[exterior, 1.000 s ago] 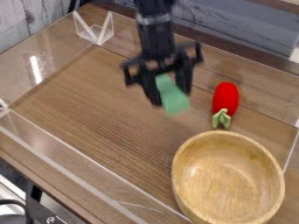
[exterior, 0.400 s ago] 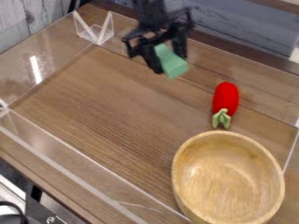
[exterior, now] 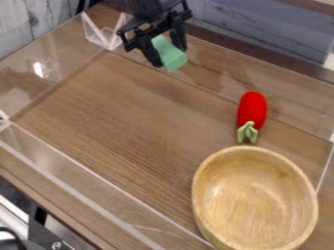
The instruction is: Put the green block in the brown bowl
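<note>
Your black end effector, clamped on the matte green rectangular block, has carried it up-left, farther from the tan wooden bowl.

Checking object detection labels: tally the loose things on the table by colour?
Green: 1, the green block, held in the gripper
Red: 1, the pepper toy with a green stem
Tan wood: 1, the brown bowl
Total: 3
</note>
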`<state>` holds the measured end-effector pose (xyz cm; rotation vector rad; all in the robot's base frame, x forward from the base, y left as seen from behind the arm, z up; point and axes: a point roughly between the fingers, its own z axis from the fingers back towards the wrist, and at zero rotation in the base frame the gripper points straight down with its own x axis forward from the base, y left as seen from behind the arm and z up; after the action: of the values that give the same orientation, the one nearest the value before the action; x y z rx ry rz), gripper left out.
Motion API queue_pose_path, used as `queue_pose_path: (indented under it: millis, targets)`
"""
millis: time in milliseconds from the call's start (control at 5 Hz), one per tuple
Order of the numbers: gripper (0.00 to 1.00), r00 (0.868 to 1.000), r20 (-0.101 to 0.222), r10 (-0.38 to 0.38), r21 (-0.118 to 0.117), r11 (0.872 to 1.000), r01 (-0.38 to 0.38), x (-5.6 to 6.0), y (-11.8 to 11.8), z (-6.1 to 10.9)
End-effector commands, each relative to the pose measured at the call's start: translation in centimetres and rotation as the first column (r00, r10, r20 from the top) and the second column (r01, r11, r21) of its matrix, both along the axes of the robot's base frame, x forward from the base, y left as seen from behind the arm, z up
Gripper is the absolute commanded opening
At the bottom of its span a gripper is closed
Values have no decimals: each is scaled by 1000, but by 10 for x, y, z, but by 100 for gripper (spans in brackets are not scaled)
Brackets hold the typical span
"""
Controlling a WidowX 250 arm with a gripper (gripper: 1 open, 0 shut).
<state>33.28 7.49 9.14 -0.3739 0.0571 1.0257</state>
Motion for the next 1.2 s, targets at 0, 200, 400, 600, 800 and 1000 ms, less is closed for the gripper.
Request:
queue_pose_path:
  millis: [0, 200, 400, 600, 800, 1000]
  targets:
    - [0, 996, 69, -63, 16, 998, 62, 13, -2, 17]
    - [0, 991, 77, -111, 8, 994, 111, 19, -22, 10]
    - [0, 982, 88, -167, -2, 986, 168, 24, -40, 5]
    - [0, 979, 94, -183, -1, 983, 184, 28, -39, -10]
    - [0, 977, 97, -189, -2, 982, 190, 31, -33, -25]
    - [0, 974, 118, -194, -22, 980, 198, 35, -21, -28]
